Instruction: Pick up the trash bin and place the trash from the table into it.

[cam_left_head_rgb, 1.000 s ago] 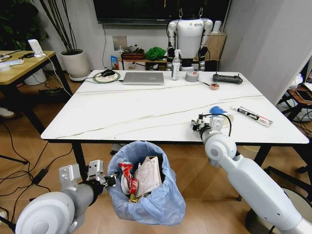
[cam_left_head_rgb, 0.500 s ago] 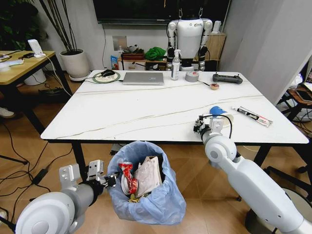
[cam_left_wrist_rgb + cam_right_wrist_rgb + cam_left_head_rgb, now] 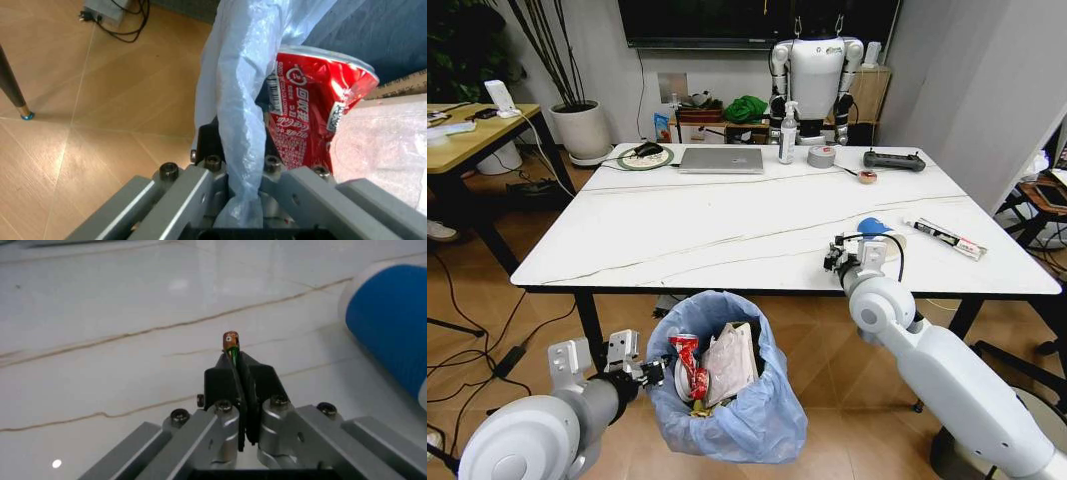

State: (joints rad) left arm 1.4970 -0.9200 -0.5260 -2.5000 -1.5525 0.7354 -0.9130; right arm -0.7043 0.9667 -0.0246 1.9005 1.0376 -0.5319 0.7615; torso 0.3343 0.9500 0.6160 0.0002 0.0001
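1. The left claw (image 3: 653, 372) sits low in front of the bench, clamped on the light-blue bag (image 3: 240, 100) at the rim of the trash bin (image 3: 727, 440); in the left wrist view the plastic runs straight down between its closed fingers (image 3: 210, 150).
2. The bin stands just before the near edge of the bench (image 3: 677, 230), already holding a crushed red can (image 3: 689, 365) (it presses against the bag beside the claw), torn brown cardboard (image 3: 745, 340) and crumpled clear plastic (image 3: 727, 365).
3. The right claw (image 3: 835, 256) is over the near right part of the bench, pinched tight on a small, round battery with a brown-orange tip (image 3: 231, 340), held just above the marble top.
4. Just beside it lies a blue paper cup (image 3: 873, 228) on its side; a long white wrapper (image 3: 944, 238) lies farther right.
5. At the far edge sit a silver laptop (image 3: 721, 160) and a grey tape roll (image 3: 821, 156).
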